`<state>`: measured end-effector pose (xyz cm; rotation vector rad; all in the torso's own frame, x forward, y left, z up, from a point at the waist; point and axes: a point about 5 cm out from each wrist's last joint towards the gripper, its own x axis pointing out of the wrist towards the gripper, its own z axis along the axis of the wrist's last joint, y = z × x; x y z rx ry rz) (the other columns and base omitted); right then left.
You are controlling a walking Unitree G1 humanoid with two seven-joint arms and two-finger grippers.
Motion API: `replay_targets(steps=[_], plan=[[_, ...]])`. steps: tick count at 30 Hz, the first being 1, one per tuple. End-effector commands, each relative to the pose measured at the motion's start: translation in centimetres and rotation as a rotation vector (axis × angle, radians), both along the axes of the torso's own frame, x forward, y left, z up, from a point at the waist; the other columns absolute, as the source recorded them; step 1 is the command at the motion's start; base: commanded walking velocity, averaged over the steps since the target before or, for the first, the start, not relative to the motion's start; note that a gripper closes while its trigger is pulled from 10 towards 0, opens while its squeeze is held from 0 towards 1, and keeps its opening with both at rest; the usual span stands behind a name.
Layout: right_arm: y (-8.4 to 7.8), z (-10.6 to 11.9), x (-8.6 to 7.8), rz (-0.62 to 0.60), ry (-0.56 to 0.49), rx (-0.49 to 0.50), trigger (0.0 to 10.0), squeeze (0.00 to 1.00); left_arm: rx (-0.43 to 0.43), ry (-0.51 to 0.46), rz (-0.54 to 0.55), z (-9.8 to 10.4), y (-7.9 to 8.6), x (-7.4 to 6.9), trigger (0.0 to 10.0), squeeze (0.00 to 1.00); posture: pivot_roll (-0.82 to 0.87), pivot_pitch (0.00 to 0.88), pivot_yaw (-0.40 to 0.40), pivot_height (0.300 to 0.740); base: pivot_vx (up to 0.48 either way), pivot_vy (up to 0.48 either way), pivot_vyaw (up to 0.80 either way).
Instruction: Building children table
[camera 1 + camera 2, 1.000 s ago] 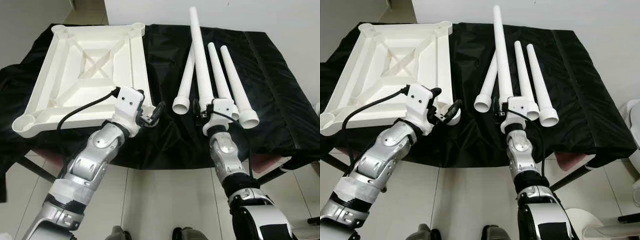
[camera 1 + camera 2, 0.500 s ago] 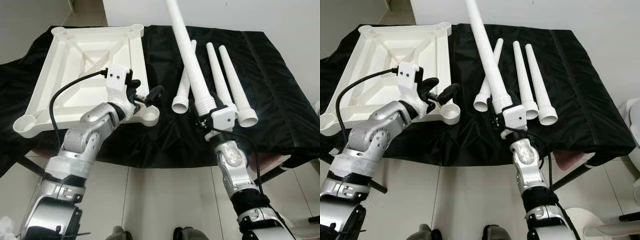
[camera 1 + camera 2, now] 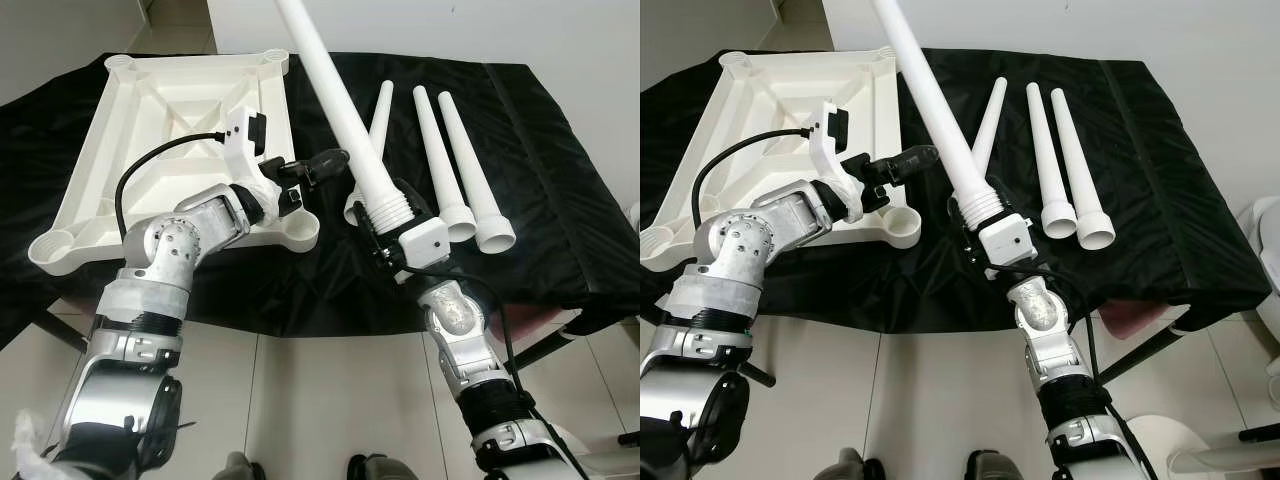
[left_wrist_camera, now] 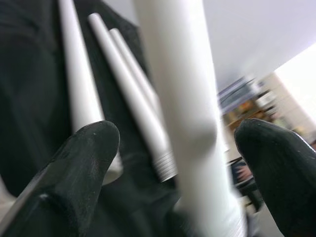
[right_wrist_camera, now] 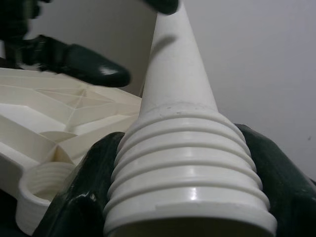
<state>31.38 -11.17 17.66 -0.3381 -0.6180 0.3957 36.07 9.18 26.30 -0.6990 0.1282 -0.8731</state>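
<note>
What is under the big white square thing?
A black cloth lies under the tabletop, draped over a frame; its legs poke out below. The surface beneath the cloth is covered.

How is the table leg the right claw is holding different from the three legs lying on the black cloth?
The held leg is lifted and tilted, its threaded end gripped in the right claw; the three loose legs lie flat on the black cloth, untouched. The held leg leans toward the tabletop and sits between the open fingers of the left claw; the loose legs lie side by side, wide ends toward the robot. All are white, tapered legs.
</note>
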Motion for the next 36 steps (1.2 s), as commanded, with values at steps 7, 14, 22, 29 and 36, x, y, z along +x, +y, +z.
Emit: replay_targets(steps=[7, 14, 22, 29, 36], plan=[[0.2, 0.1, -0.8, 0.004, -0.047, -0.021, 10.0, 0.00, -0.082, 0.074, -0.034, 0.9, 0.6, 0.4, 10.0, 0.00, -0.14, 0.107, 0.070, 0.740, 0.000, 0.000, 0.00], [-0.1, -1.2, -2.2, -0.033, -0.102, -0.078, 10.0, 0.00, -0.094, 0.101, -0.017, 1.7, 1.5, 1.0, 10.0, 0.00, -0.14, 0.110, 0.081, 0.740, 0.000, 0.000, 0.00], [-0.3, -2.5, -3.8, -0.066, -0.156, -0.152, 10.0, 0.00, -0.101, 0.133, 0.002, 2.1, 2.3, 1.6, 10.0, 0.00, -0.14, 0.111, 0.088, 0.740, 0.000, 0.000, 0.00], [-0.2, -2.6, -4.4, -0.098, -0.211, -0.196, 10.0, 0.00, -0.075, 0.163, 0.006, 1.8, 2.3, 1.7, 10.0, 0.00, -0.14, 0.111, 0.095, 0.740, 0.000, 0.000, 0.00], [0.4, -3.0, -4.7, -0.074, -0.243, -0.235, 10.0, 0.00, -0.084, 0.178, 0.030, 2.0, 2.8, 2.1, 10.0, 0.00, -0.13, 0.113, 0.094, 0.740, 0.000, 0.000, 0.00]])
